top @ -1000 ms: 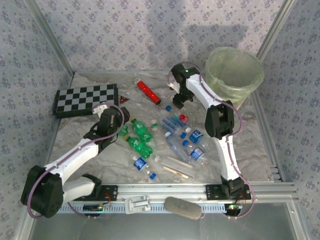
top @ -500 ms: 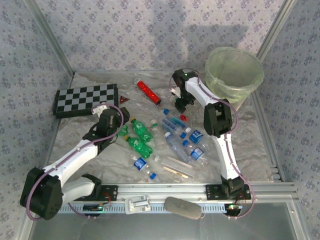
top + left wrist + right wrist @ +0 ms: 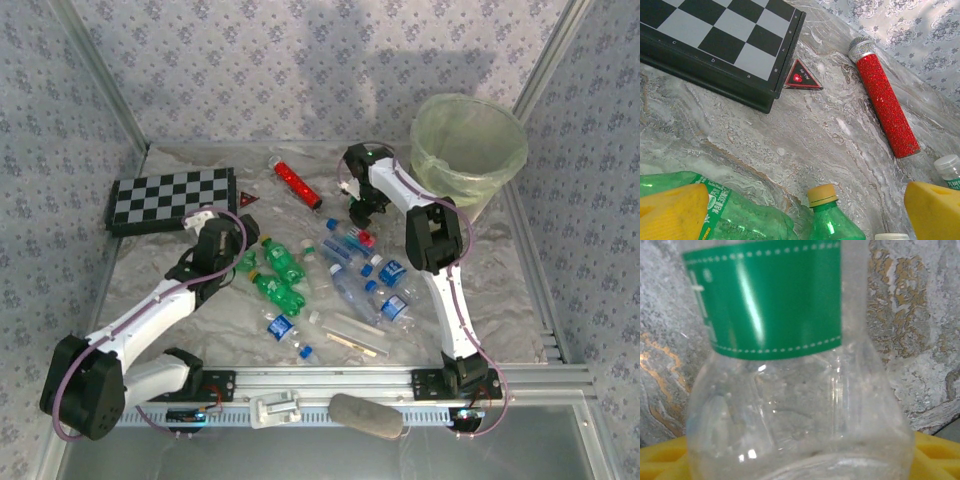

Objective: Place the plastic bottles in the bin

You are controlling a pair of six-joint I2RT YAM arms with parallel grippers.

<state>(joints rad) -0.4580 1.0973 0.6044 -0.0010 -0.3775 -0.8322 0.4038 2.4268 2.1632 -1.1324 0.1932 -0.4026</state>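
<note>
Right claw (image 3: 362,212) is found low over the desk (image 3: 150,270), just on the bin side of the red tube (image 3: 298,185) and at the far edge of the heap of plastic bottles (image 3: 365,285). Through its wrist camera a clear bottle with a green label (image 3: 765,300) is seen very close, with the marbled desk surface behind it and the yellow pads (image 3: 660,462) showing beneath it at both lower corners. Whether the jaws are closed on that bottle cannot be told.

Left claw (image 3: 240,260) is held spread wide, and nothing is pinched by it. Its yellow fingers (image 3: 670,212) are set well apart. Between them two green-tinted bottles (image 3: 740,220) are seen on the desk, one partly hidden behind a finger, the other topped by a yellow cap (image 3: 821,194). A white-capped bottle (image 3: 950,167) lies just beside the tube's plain end.

Near the tube's silver-tipped end, a small triangular card (image 3: 802,77) is seen touching the edge of the chequered board (image 3: 715,35), which is placed on the side of the tube away from the bin. The bin (image 3: 470,175) is stood well apart from the tube, opposite the board, with the right arm's forward link passing between the two. The heap is spread on the near side of the tube, towards the arm bases.
</note>
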